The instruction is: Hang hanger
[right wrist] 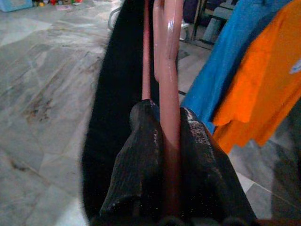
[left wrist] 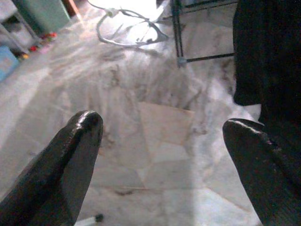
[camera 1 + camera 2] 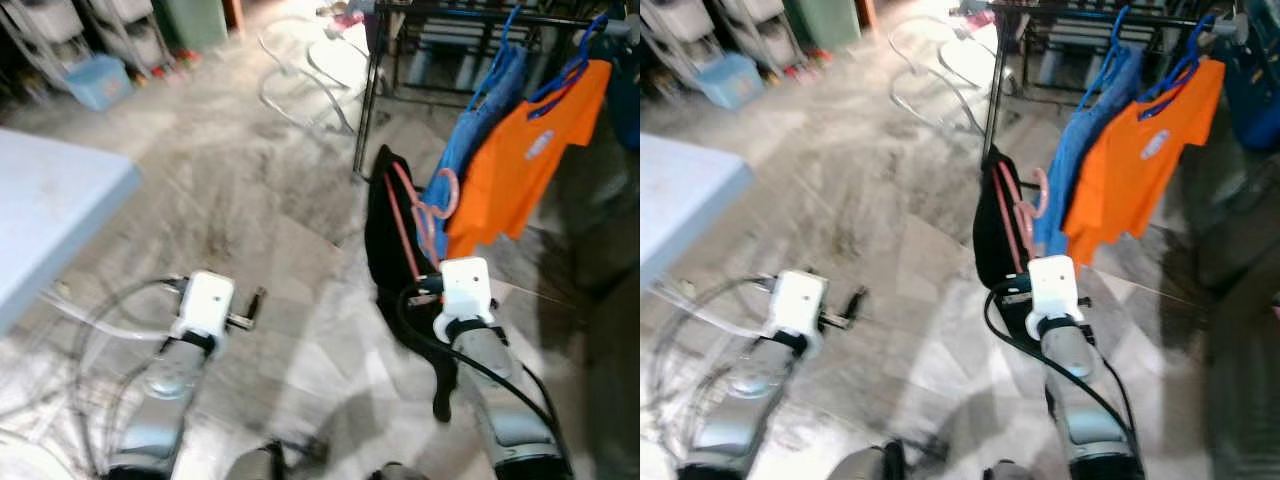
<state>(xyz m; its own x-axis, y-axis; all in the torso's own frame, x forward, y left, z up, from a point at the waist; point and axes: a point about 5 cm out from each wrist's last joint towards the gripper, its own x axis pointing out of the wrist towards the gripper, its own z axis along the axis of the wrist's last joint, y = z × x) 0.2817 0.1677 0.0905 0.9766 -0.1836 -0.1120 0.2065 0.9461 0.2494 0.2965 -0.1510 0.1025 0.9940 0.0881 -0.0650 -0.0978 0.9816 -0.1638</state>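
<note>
In the left eye view, the pink hanger (image 3: 420, 215) with a black garment (image 3: 385, 235) is held near the rack (image 3: 470, 15); its hook should be lifted over the rail. In the left wrist view, the left gripper (image 2: 162, 155) is spread, idle. In the right wrist view, the right gripper (image 1: 171, 141) is clamped on the hanger.

Below the clothes rack (image 3: 480, 15), bare marble floor (image 3: 250, 180) lies open toward the robot's left. Under the rail, the blue garment (image 3: 480, 130) and orange T-shirt (image 3: 530, 160) crowd the right part; the rail left of them looks free, though blur makes this uncertain. The rack's upright post (image 3: 368, 100) bounds that gap.
</note>
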